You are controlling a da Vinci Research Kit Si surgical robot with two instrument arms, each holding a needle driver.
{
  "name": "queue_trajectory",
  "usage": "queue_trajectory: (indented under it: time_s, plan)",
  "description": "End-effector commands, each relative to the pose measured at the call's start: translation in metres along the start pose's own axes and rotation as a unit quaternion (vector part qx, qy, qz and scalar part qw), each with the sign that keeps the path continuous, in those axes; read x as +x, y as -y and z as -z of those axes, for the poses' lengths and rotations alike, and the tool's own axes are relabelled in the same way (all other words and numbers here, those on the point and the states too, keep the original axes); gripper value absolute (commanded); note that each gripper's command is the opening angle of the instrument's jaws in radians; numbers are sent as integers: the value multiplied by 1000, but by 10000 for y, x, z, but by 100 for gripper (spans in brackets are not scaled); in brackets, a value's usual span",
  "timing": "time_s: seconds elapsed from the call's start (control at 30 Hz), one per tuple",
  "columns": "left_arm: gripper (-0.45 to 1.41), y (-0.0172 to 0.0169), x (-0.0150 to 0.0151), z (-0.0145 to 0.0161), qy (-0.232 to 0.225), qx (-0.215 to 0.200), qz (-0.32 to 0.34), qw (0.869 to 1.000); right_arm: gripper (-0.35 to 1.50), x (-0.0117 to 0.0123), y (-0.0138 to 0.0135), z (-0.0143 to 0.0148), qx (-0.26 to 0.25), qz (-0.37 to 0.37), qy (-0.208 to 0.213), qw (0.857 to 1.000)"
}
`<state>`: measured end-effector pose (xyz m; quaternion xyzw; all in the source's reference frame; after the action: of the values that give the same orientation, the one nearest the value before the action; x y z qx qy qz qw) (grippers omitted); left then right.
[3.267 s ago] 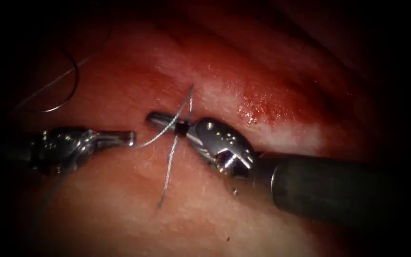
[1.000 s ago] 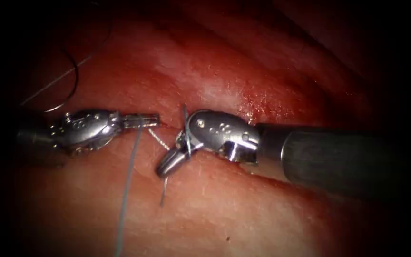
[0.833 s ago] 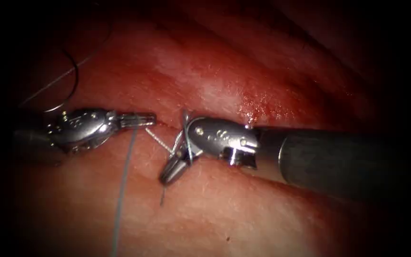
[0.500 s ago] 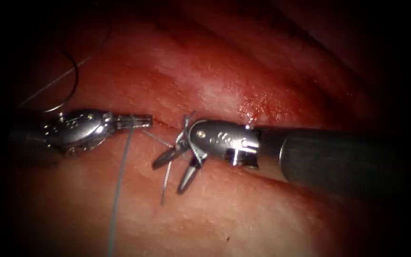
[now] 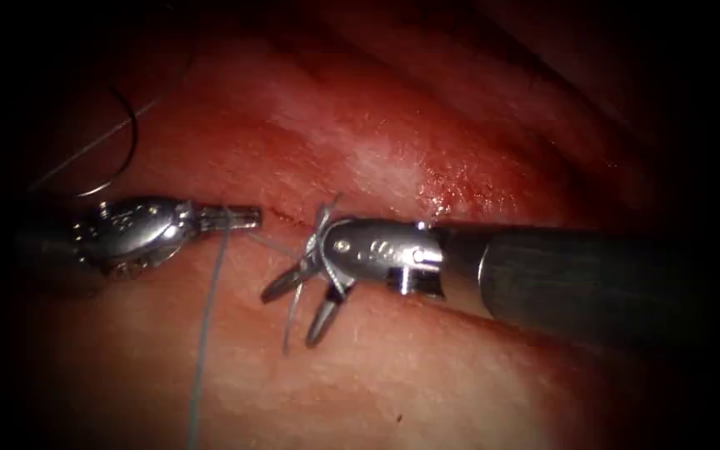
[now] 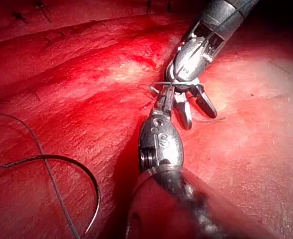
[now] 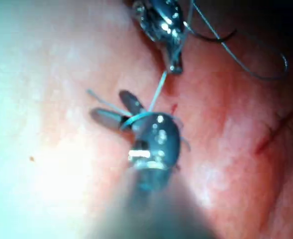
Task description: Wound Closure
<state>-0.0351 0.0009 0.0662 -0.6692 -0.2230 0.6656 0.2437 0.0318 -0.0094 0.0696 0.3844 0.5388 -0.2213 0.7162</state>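
Note:
In the endoscope view my left tool (image 5: 253,218) lies left of the cut (image 5: 287,218), shut on the thread (image 5: 208,317), which hangs down from its jaws. My right tool (image 5: 292,317) comes in from the right, open, its jaws astride the short thread tail (image 5: 295,310). A loop of thread (image 5: 323,250) is wound around its wrist. The curved needle (image 5: 131,146) lies loose on the tissue far to the left, held by neither tool. The left wrist view shows my left tool (image 6: 165,99), the open right tool (image 6: 196,107) and the needle (image 6: 95,196). The right wrist view shows my open right tool (image 7: 114,109).
Red fluid (image 5: 460,187) wets the tissue above the right tool's shaft (image 5: 593,292). Thread trails from the needle across the upper left. The left tool's tip (image 7: 173,67) appears in the right wrist view.
My right tool's jaws, shut a second ago, have opened around the thread tail. The left tool has drifted slightly left, still gripping the thread.

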Motion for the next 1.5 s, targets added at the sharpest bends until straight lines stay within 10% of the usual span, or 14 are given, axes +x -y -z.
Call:
queue_trajectory:
  time_s: [0.03,0.13,0.23,0.53,1.03,1.5]
  plan:
    - [-45,-2,-8,-4,0,0,1,1000,78,-6,-5,-10,-3,4,8,1000]
    - [-45,-4,-7,-3,0,-1,2,1000,66,-9,-5,-13,-8,13,18,1000]
    - [-45,-8,-5,-1,-1,-2,2,1000,-35,-11,-3,-13,-2,22,26,999]
    - [-45,-42,-6,10,0,-8,3,1000,-35,-8,-2,-7,-12,23,-2,1000]
    - [-45,-118,-10,38,2,-17,-13,1000,-35,2,7,25,-95,-58,-164,980]
    - [-45,-177,-9,63,17,-27,-19,999,-35,-25,-15,80,-161,-97,-145,971]
